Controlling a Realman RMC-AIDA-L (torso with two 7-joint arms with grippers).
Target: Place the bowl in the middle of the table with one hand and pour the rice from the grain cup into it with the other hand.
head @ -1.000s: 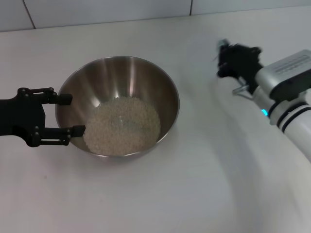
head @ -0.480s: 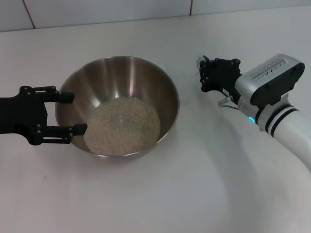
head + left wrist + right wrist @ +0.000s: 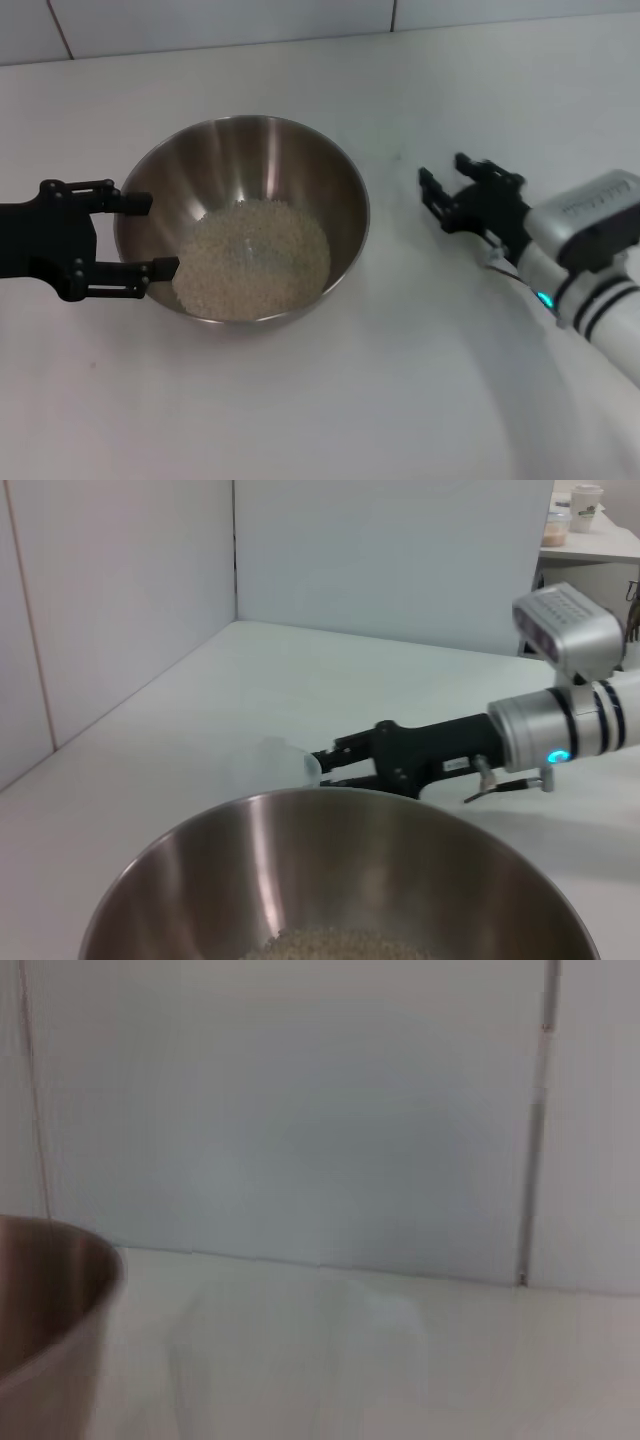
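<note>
Seemingly nearly done: the rice (image 3: 252, 257) lies in the bowl (image 3: 300, 150) mid-counter (image 3: 300, 400), left gripper (image 3: 150, 234) spread at its rim, right gripper (image 3: 447, 190) opening beside the emptied grain cup (image 3: 283, 763).

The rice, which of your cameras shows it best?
The head view: it looks down into the bowl, so the whole pale heap of rice on its bottom shows. The left wrist view sees the bowl from the side and catches only a thin strip of grains. The right wrist view shows only the bowl's rim and walls, no rice.
</note>
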